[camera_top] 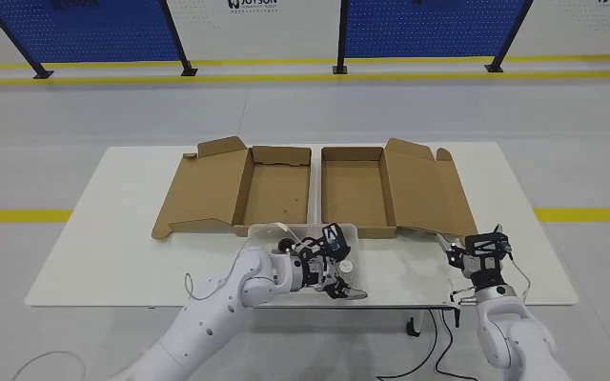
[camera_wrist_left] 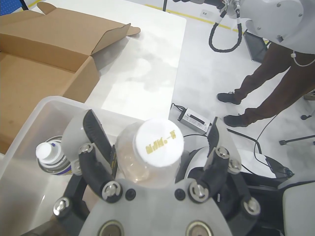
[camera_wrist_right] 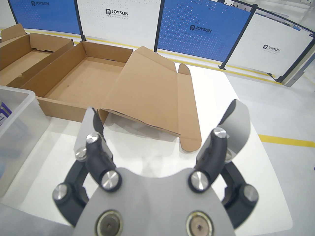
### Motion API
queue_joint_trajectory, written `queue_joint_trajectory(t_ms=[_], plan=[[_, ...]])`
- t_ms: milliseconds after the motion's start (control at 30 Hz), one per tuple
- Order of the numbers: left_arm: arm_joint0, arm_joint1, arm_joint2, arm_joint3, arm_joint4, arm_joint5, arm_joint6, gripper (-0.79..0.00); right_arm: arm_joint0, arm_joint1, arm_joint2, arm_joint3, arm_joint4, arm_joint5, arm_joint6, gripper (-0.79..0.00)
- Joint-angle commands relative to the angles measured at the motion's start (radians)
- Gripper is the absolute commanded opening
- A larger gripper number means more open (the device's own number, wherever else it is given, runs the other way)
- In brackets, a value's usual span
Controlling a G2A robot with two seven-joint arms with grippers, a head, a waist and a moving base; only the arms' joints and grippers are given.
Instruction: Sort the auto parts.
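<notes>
Auto parts are in the clear bin (camera_top: 286,228) at the near edge of the tabletop (camera_top: 114,238), about mid-width. In it we see a spray can (camera_wrist_left: 53,159) with a white nozzle, silver shoulder and blue-purple label. The label print is too small to read.

A clear bottle (camera_wrist_left: 133,165) with a white cap (camera_wrist_left: 160,146) is at the bin's right end. The cap has yellow print, too blurred for us to read. The bottle sits between the fingers of the left gripper (camera_wrist_left: 152,121). The jaws are spread wide: one finger is close against the bottle, the other stands apart from it. We cannot tell whether the bottle rests on the bin floor.

Two flat cardboard boxes lie side by side just beyond the bin, lids folded outward. Both the left box (camera_top: 276,195) and the right box (camera_top: 355,195) show bare cardboard floors.

The right gripper (camera_wrist_right: 162,110) is over the near right corner of the tabletop, beside the right box's lid flap. Its jaws are wide, with nothing between them.

The blue and white panels (camera_wrist_right: 118,13) beyond the far edge carry printed logos.
</notes>
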Motion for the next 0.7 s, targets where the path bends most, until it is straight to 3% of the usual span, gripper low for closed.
queue_joint_trajectory(t_ms=[0,33,67,100,133,167,367,433,500,667], plan=[[-0.005,-0.002,0.007,0.010,0.005,0.000,0.003,-0.031,0.000,0.000,0.000,0.000,0.000,0.000,0.000,0.000],[-0.006,-0.003,0.008,0.013,0.005,-0.001,0.005,-0.203,0.000,0.000,0.000,0.000,0.000,0.000,0.000,0.000],[-0.007,-0.004,0.010,0.020,0.008,-0.001,0.008,-0.283,0.000,0.000,0.000,0.000,0.000,0.000,0.000,0.000],[-0.008,-0.005,0.012,0.023,0.009,-0.001,0.011,-0.296,0.000,0.000,0.000,0.000,0.000,0.000,0.000,0.000],[-0.008,-0.005,0.013,0.025,0.008,-0.002,0.012,-0.419,0.000,0.000,0.000,0.000,0.000,0.000,0.000,0.000],[-0.009,-0.006,0.015,0.030,0.010,-0.003,0.013,-0.462,0.000,0.000,0.000,0.000,0.000,0.000,0.000,0.000],[-0.014,-0.007,0.018,0.041,0.016,-0.004,0.015,-0.588,0.000,0.000,0.000,0.000,0.000,0.000,0.000,0.000],[-0.015,-0.007,0.017,0.044,0.017,-0.006,0.016,-0.597,0.000,0.000,0.000,0.000,0.000,0.000,0.000,0.000],[-0.016,-0.007,0.016,0.046,0.020,-0.005,0.016,-0.785,0.000,0.000,0.000,0.000,0.000,0.000,0.000,0.000],[-0.018,-0.008,0.016,0.046,0.034,0.001,0.024,-0.785,0.000,0.000,0.000,0.000,0.000,0.000,0.000,0.000]])
